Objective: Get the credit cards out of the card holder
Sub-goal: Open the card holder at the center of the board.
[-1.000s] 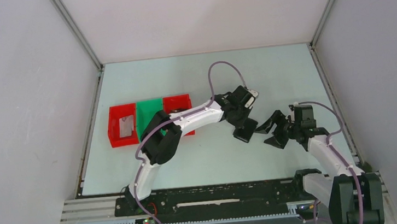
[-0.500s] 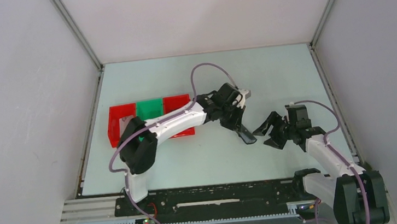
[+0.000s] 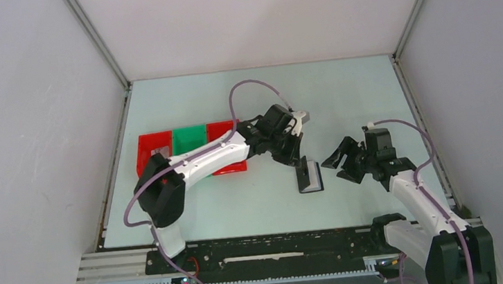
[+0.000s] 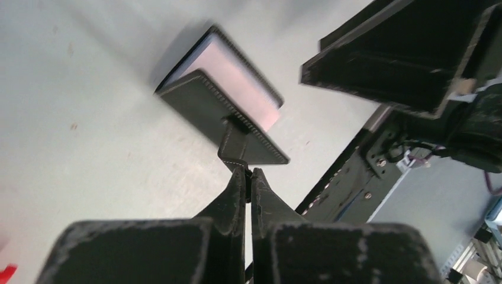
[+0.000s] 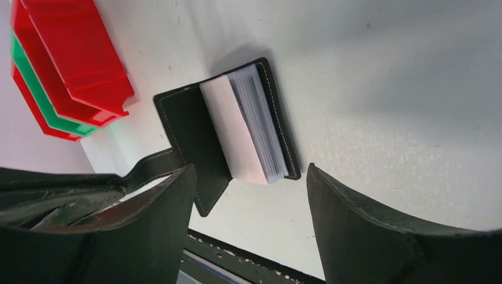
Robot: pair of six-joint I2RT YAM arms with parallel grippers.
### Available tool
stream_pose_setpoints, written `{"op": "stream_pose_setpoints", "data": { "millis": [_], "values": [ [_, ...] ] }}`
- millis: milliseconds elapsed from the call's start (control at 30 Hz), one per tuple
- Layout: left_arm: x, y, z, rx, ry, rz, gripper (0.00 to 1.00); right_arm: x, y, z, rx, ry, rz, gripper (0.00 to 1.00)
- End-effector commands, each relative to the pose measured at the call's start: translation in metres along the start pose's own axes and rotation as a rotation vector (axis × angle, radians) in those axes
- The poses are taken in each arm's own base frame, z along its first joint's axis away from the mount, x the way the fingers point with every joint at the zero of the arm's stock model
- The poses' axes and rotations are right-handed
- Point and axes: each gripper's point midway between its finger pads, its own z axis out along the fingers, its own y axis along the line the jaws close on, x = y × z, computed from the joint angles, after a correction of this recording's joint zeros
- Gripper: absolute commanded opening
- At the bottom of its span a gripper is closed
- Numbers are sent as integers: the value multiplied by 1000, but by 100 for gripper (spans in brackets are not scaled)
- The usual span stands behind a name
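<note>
Two grippers at work: left gripper (image 4: pixel 247 171) pinched shut on the tab (image 4: pixel 234 142) of the card holder (image 5: pixel 189 127), which lies open on the counter (image 3: pixel 240 199); right gripper (image 3: pixel 343 166) gapes empty beside it. Risk: the tab slips and the flap covers the credit cards (image 5: pixel 245 127).

The card holder (image 5: pixel 190 127) looks like matt black leather with stitched edges, its cards (image 5: pixel 232 130) smooth pale plastic, the trays (image 5: pixel 77 53) glossy red and green plastic, the tabletop (image 5: pixel 385 89) matt and faintly speckled.
</note>
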Motion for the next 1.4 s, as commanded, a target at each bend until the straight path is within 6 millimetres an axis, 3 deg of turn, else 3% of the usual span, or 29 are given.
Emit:
{"op": "stream_pose_setpoints", "data": {
  "millis": [0,133,267,367,467,667,933,1200,1367],
  "values": [
    [2,18,-29,-69,-60,-3,0,1,6,3,4,17,-56,76],
    [18,48,-37,-174,-60,-29,0,8,3,14,22,54,-71,75],
    [34,72,-38,-251,-34,-55,0,10,6,23,15,73,-71,66],
    [43,83,-35,-295,-6,-57,0,12,13,27,-15,85,-73,61],
    [49,89,-30,-319,21,-55,0,17,21,34,-55,119,-75,63],
    [59,92,-11,-300,74,-57,0,27,27,45,-86,177,-67,65],
    [65,85,14,-256,112,-49,0,32,47,34,-167,186,-88,63],
    [47,78,28,-215,73,-47,0,54,68,35,-253,282,-95,63],
    [31,79,16,-247,30,-49,0,60,85,35,-309,296,-96,62]
  ]
}}
